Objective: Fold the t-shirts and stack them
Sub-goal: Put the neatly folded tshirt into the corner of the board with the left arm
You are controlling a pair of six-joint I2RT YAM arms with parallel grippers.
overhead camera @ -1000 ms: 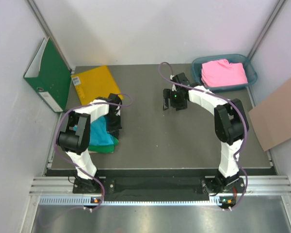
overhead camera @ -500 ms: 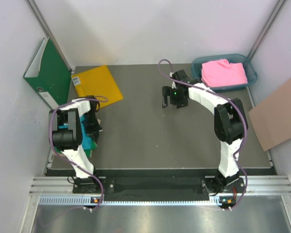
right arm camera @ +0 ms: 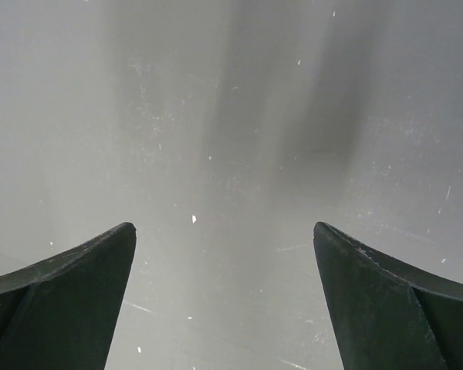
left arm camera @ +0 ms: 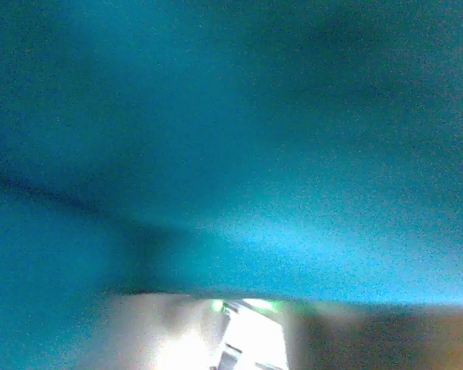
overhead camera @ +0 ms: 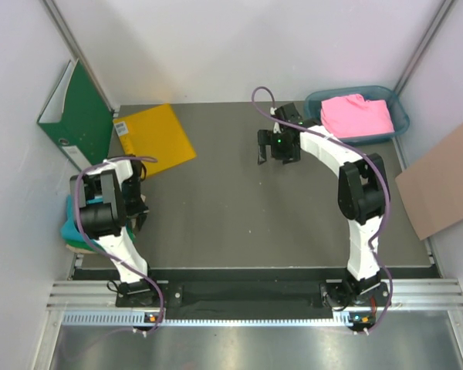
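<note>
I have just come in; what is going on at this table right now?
Two robot arms are set to fold t-shirts. The left pincer is at the left edge of the table by the bunched turquoise shirt, which fills its wrist camera; its grip cannot be seen. The right pincer hangs open and empty over bare table, near the blue bin holding the pink shirt.

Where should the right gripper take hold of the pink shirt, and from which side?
Probably from above: the pink shirt lies flat in the bin, whose walls block the sides. Pinch its left edge, nearest the open right gripper.
</note>
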